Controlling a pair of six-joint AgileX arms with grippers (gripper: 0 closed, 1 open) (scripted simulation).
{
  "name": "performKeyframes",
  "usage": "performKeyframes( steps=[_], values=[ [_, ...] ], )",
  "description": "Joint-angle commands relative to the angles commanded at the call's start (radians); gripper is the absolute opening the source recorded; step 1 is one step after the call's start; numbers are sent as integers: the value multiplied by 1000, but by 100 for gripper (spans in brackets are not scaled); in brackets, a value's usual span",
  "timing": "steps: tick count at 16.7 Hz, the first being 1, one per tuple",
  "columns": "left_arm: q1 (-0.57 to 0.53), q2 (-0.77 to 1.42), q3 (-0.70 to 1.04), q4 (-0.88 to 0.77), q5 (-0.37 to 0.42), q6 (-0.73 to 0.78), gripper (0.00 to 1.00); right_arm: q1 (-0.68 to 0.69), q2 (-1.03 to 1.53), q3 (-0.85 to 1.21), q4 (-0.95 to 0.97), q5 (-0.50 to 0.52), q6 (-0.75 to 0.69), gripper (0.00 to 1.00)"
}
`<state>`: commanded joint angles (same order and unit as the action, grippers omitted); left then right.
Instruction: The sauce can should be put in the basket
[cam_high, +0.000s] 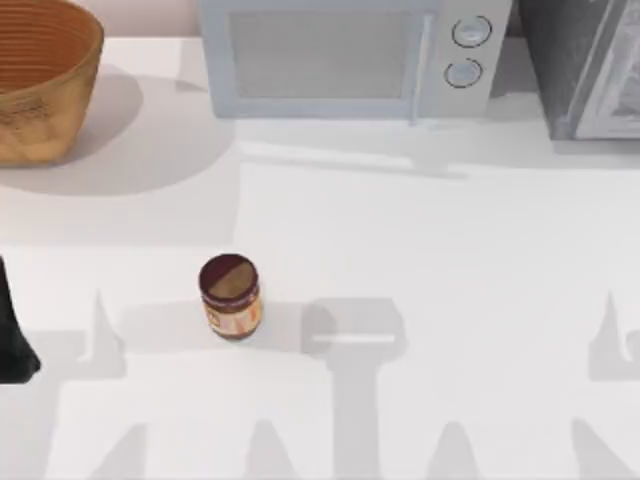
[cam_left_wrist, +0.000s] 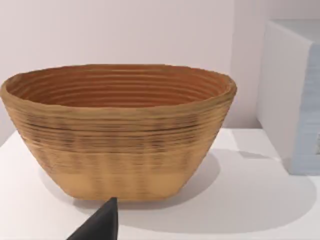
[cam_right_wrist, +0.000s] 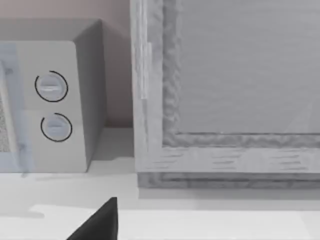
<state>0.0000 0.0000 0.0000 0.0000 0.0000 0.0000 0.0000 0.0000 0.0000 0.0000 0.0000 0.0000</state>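
Wicker basket (cam_high: 40, 75): far left corner of the white worktop (cam_high: 450, 260).
Sauce can (cam_high: 231, 296): upright, front-left of centre, well apart from the basket.
Jaws: cannot tell.

Open table (cam_high: 420, 250) between sauce can (cam_high: 231, 296) and basket (cam_high: 40, 80); microwave (cam_high: 345, 58) behind.

Simulated kitchen counter, white worktop (cam_high: 420, 260), grey-white microwave (cam_high: 350, 55) at the back, wicker basket (cam_high: 40, 80) beside it

Left arm (cam_high: 14, 335) at table's left edge (parked), low
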Motion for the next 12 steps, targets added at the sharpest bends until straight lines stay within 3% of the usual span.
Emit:
performKeyframes(
  steps=[6, 12],
  values=[
    [15, 83, 7, 22, 48, -4, 100, 0, 0, 0, 0, 0, 0, 100],
    [22, 392, 96, 171, 298, 36, 100, 0, 0, 0, 0, 0, 0, 100]
  ],
)
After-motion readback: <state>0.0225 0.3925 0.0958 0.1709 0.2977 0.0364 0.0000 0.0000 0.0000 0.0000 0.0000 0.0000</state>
